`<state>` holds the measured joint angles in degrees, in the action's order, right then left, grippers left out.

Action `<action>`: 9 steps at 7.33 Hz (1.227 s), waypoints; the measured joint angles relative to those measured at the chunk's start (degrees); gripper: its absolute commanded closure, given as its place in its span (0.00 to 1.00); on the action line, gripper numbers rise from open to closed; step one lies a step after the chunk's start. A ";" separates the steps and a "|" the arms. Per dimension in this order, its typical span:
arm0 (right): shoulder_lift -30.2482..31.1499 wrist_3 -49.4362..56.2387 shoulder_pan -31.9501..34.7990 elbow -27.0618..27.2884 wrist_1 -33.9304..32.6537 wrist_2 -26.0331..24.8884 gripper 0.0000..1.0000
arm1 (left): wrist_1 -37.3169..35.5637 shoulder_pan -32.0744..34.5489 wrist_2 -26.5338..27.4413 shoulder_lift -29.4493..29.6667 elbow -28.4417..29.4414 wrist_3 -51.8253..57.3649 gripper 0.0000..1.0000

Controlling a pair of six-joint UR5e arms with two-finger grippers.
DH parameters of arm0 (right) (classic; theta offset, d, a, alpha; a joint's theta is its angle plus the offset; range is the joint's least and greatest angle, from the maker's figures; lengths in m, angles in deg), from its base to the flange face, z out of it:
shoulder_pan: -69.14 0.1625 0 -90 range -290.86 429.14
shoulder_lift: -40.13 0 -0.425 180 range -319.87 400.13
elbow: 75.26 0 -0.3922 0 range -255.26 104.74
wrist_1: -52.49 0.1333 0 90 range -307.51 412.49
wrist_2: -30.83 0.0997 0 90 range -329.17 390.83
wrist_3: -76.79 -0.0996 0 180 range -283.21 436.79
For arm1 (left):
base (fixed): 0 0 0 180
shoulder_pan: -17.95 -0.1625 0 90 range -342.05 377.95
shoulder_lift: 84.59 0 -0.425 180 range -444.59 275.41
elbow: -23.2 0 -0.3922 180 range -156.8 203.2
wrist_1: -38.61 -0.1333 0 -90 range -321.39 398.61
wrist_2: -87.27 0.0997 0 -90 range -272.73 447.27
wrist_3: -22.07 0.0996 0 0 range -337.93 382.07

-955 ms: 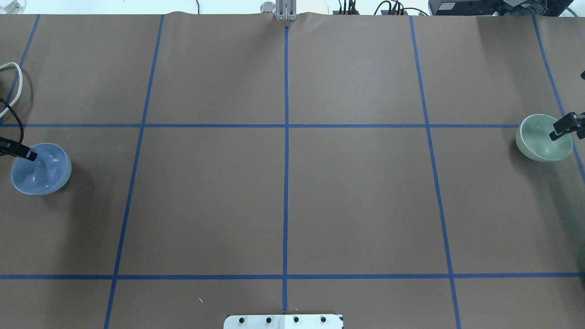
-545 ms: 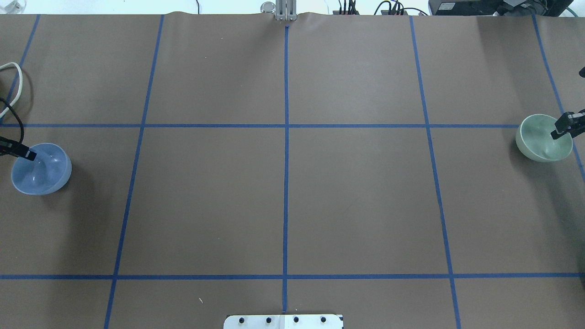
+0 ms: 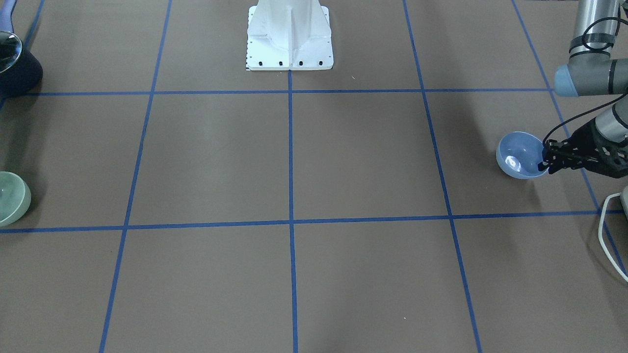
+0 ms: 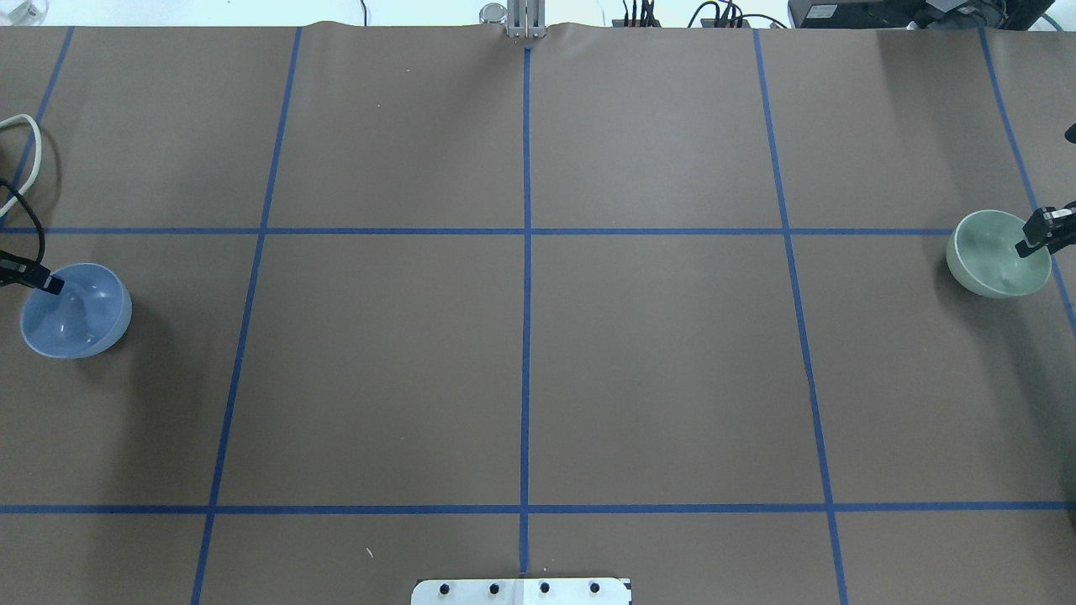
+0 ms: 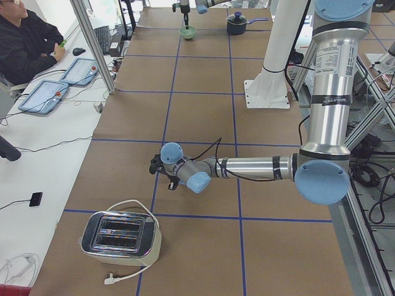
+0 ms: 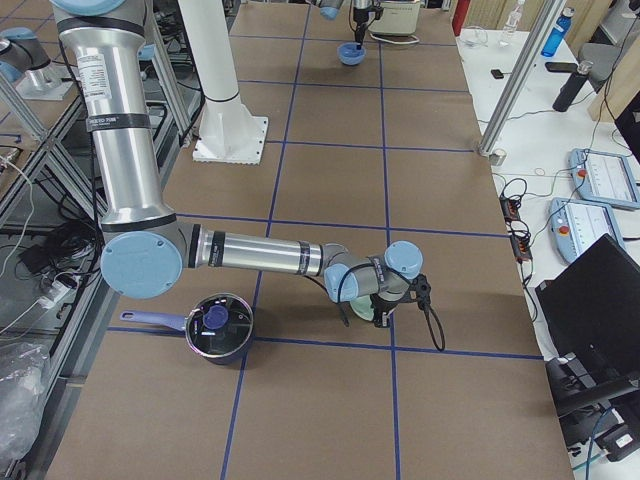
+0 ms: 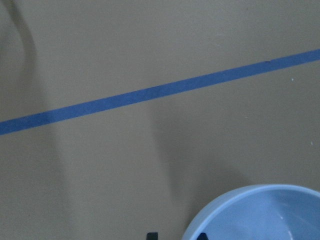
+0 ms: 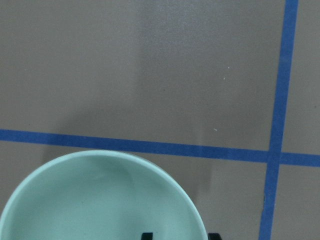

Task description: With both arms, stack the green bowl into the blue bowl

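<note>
left claw (image 3: 543,165) straddles blue bowl (image 3: 515,152) rim, right claw (image 4: 1024,246) straddles green bowl (image 4: 988,256) rim, both gaps narrow (can't tell if clamped). Bowls sit at opposite ends of surface (image 4: 656,361). Confirm firm pinch, then lift straight, no tilt.

Tabletop (image 4: 530,370): blue bowl (image 4: 76,311) at the robot's left end, left tool (image 4: 52,286) astride its rim, toaster (image 5: 120,233) nearby. Green bowl (image 4: 996,252) at the right end, right tool (image 4: 1030,239) astride its rim, pot (image 6: 218,325) nearby. Bowls well apart.
</note>
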<state>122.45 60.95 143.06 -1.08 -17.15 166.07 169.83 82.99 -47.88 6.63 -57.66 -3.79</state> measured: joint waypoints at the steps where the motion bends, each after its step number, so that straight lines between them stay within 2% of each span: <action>1: 0.02 0.06 0.00 0.00 -0.01 -0.03 0.78 | -0.02 0.00 -0.07 0.01 0.00 0.00 0.89; 2: 0.02 0.05 0.00 0.00 -0.05 -0.05 1.00 | -0.05 0.00 -0.10 0.01 0.00 -0.03 1.00; 6: -0.32 -0.59 0.00 -0.07 -0.33 0.84 1.00 | -0.84 0.02 -0.96 0.22 0.16 -0.09 1.00; 9: -2.08 -0.83 0.02 0.01 -1.75 3.61 1.00 | -1.19 0.08 -5.55 1.37 -0.02 -1.36 1.00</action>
<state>120.37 60.12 143.08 -1.07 -18.89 169.67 168.64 83.07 -53.43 8.00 -57.68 -5.16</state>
